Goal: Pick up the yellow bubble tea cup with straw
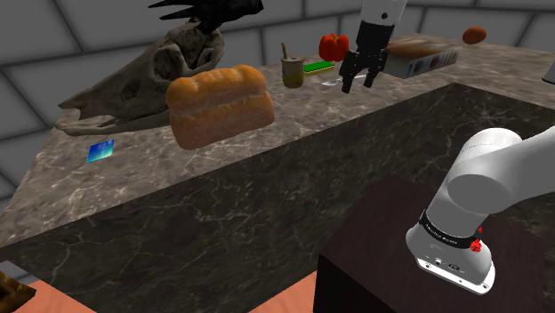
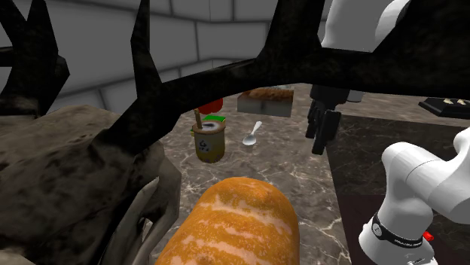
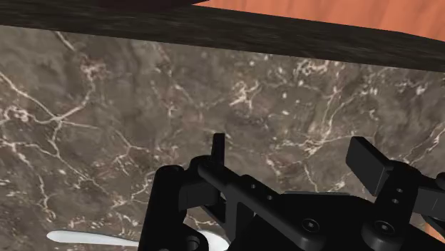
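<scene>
One arm rises from a dark stand [image 1: 374, 258] at the shoulder view's lower right. A marble tabletop [image 1: 267, 169] lies ahead of it.

Nearest on the tabletop is a small blue card [image 1: 100, 150], then a big loaf [image 1: 218, 105]. Behind the loaf is a skull [image 1: 124, 84] with black antlers.

Farther back stands the cup [image 1: 293, 71], dull yellow and upright, with a brown straw sticking out of the top. A white spoon [image 1: 331, 84] lies just to its right in the shoulder view, between the cup and the gripper [image 1: 358, 82].

The gripper hangs fingers-down over the tabletop close to the spoon. It is near the cup, on the cup's right in that view, and not touching it. Its fingers are spread with nothing between them.

The second exterior view gives the same order: cup [image 2: 209, 141] left, spoon [image 2: 252, 135] middle, gripper [image 2: 316, 143] right.

In the wrist view the gripper [image 3: 292, 160] is spread over bare marble. The spoon [image 3: 78, 239] shows pale beside one finger.

Just behind the cup is a flat green thing [image 1: 316, 67], then a red pepper [image 1: 333, 46]. Farthest back are a box [image 1: 422, 55] and an orange ball-like thing [image 1: 474, 35].
</scene>
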